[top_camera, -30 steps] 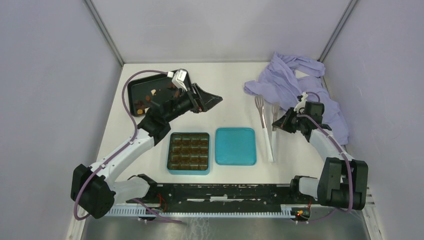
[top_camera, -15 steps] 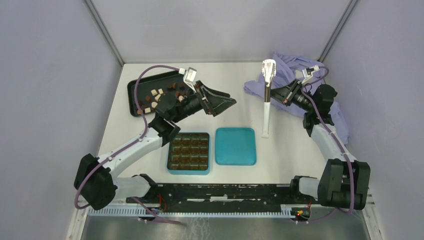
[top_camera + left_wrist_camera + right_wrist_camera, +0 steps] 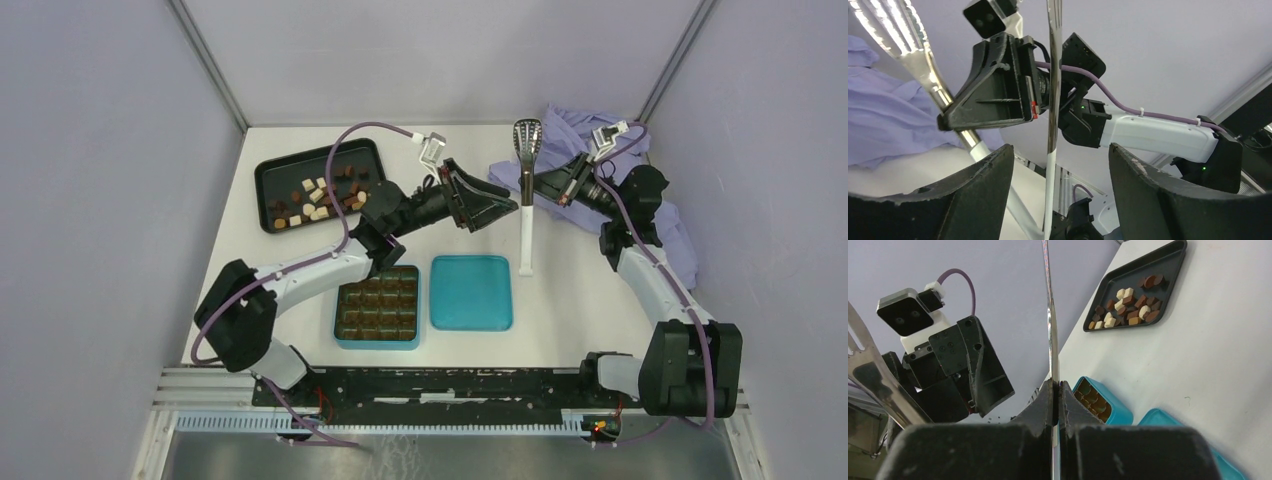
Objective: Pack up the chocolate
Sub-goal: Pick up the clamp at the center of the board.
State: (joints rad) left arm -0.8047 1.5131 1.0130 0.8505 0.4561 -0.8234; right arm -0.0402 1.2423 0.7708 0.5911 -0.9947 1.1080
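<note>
- The right gripper [image 3: 553, 185] has its fingers [image 3: 1040, 410] squeezed tight together on one thin silver arm of the tongs [image 3: 526, 190].
- The other arm of the tongs spreads out to the side and nothing holds it.
- The left gripper [image 3: 497, 213] comes at the tongs from the other side, face to face with the right gripper.
- The left fingers [image 3: 973, 190] are wide apart. The thin tongs arm is just ahead of the gap between them, and the fingers do not touch it.
- The left gripper holds nothing.
- The chocolate [image 3: 320, 190] is a bunch of small dark brown, tan and white pieces. They lie on the black tray [image 3: 268, 178] at the far left of the table [image 3: 440, 150], well apart from both grippers.
- The teal box [image 3: 337, 310] with brown squares inside sits at the near side, partly under the left arm.
- I cannot tell if any pieces are in the box.
- The teal lid [image 3: 471, 292] lies flat just beside the box, on its right. The white end of the tongs points toward it.
- A crumpled purple cloth [image 3: 600, 140] lies at the far right, behind the right gripper.
</note>
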